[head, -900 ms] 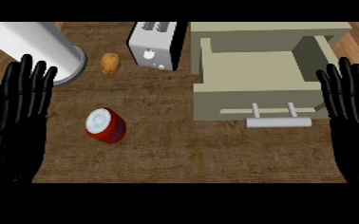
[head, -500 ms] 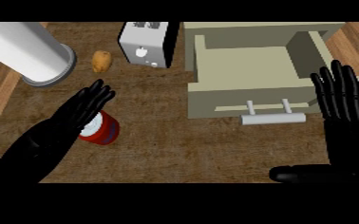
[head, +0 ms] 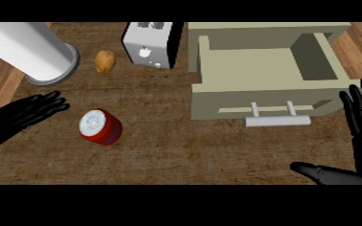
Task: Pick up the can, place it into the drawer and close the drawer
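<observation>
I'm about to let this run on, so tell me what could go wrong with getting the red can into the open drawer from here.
The red can with a white top stands apart from the open black left hand; a sideways brush could tip it or roll it away.

The beige open drawer sits across the counter, with the white toaster near the route; a carried can might clip either.

The black right hand rests beside the drawer's white handle, possibly crowding the drop.

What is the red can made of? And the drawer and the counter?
The can looks like painted metal: glossy red side, pale silvery lid. The drawer looks like matte, cream-painted wood or board, though that's uncertain; its handle looks like pale metal. The counter looks like dark brown wood with rough grain.
</observation>
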Robot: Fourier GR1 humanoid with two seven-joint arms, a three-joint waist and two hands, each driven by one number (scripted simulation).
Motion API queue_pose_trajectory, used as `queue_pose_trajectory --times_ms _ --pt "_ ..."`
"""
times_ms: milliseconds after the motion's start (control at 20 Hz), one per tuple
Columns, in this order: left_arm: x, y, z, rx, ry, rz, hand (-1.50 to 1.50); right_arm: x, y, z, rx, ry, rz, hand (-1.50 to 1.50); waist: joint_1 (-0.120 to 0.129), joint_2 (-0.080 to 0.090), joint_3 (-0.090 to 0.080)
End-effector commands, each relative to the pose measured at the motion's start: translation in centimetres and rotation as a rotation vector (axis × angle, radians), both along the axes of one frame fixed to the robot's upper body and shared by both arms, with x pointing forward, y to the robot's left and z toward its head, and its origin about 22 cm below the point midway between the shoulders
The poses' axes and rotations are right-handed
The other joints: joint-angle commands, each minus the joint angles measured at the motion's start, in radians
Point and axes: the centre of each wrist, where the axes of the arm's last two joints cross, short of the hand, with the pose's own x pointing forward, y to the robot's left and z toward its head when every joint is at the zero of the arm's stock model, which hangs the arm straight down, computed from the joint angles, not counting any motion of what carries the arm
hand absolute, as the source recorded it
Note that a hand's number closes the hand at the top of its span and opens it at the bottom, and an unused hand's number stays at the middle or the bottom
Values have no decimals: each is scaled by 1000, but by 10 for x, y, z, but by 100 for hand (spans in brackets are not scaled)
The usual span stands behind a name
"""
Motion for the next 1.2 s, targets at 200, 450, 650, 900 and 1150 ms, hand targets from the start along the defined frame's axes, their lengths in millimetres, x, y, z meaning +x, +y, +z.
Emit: queue_pose_trajectory --times_ms 200,450,650,900,1150 --pt "18 85 25 -1 35 -76 -150 -26 -36 2 5 19 -22 -150 16 -5 1" --pt "36 80 24 -9 117 -43 -150 -40 -32 -23 -10 27 -18 -150 15 -5 2" --pt "45 97 25 -27 179 -29 -150 -40 -43 -15 10 12 -4 -150 13 -4 2" --pt "51 85 13 -53 290 -39 -150 -66 -48 -24 6 8 -19 -150 8 -5 3" --pt "56 72 -5 -49 353 -70 -150 -79 -79 -13 7 20 -16 -150 13 -6 2"
